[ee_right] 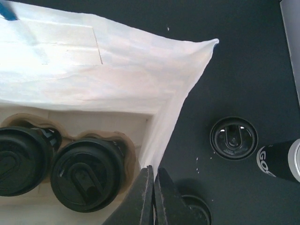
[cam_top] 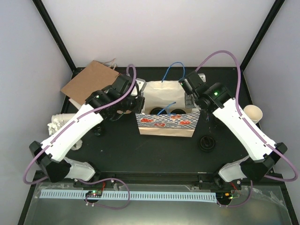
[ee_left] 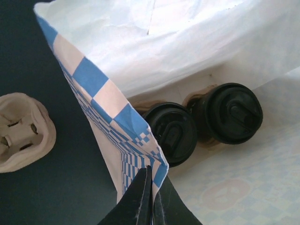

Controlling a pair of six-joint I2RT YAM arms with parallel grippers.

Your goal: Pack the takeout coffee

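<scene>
The blue-and-white checked paper bag (cam_top: 166,124) stands open at the table's middle. Two coffee cups with black lids (cam_top: 154,110) (cam_top: 177,109) sit inside it in a brown pulp carrier. In the left wrist view the lids (ee_left: 172,132) (ee_left: 232,112) lie side by side; in the right wrist view they are at lower left (ee_right: 86,173) (ee_right: 18,159). My left gripper (ee_left: 151,176) is shut on the bag's left rim (ee_left: 136,126). My right gripper (ee_right: 153,171) is shut on the bag's right rim (ee_right: 164,126). In the top view the left gripper (cam_top: 137,104) and right gripper (cam_top: 194,104) hold the mouth spread.
A loose black lid (cam_top: 207,143) (ee_right: 233,138) lies right of the bag, a second lid (ee_right: 197,208) and a black can (ee_right: 281,161) near it. An empty cream cup (cam_top: 253,113) stands far right. A brown cardboard sheet (cam_top: 91,82) and a pulp carrier (ee_left: 21,133) are at left.
</scene>
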